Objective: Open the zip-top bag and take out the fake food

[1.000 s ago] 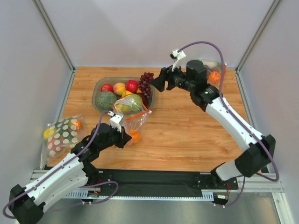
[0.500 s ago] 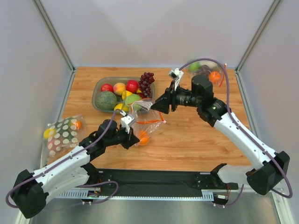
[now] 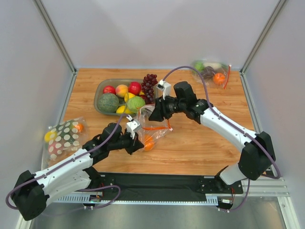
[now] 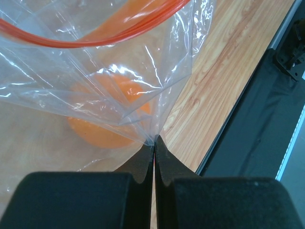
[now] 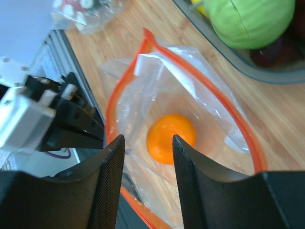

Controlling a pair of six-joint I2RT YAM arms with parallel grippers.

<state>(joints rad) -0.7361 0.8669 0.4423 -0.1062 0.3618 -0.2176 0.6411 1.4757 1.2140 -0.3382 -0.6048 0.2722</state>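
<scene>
The clear zip-top bag [image 3: 156, 127] with its orange-red zip strip [image 5: 112, 102] lies open-mouthed on the table in front of the tray. The small orange [image 3: 148, 141] is inside it, also seen in the left wrist view [image 4: 102, 119] and the right wrist view [image 5: 171, 138]. My left gripper [image 3: 138, 144] is shut on the bag's lower plastic [image 4: 154, 139]. My right gripper [image 3: 153, 114] is open and empty just above the bag's mouth [image 5: 145, 143]. The light green fruit [image 3: 136, 103] lies in the tray. The purple grape bunch [image 3: 149, 86] rests at the tray's right end.
The grey tray [image 3: 101, 87] at the back holds red apples, lemons and a dark green squash [image 3: 108, 102]. A white polka-dot bag [image 3: 64, 136] lies at the left edge. Another clear bag with fruit [image 3: 212, 73] lies in the back right corner.
My right arm has swung from the grapes at the tray down to the bag's mouth. My left gripper has carried the bag right and nearer; the green fruit now shows bare in the tray.
</scene>
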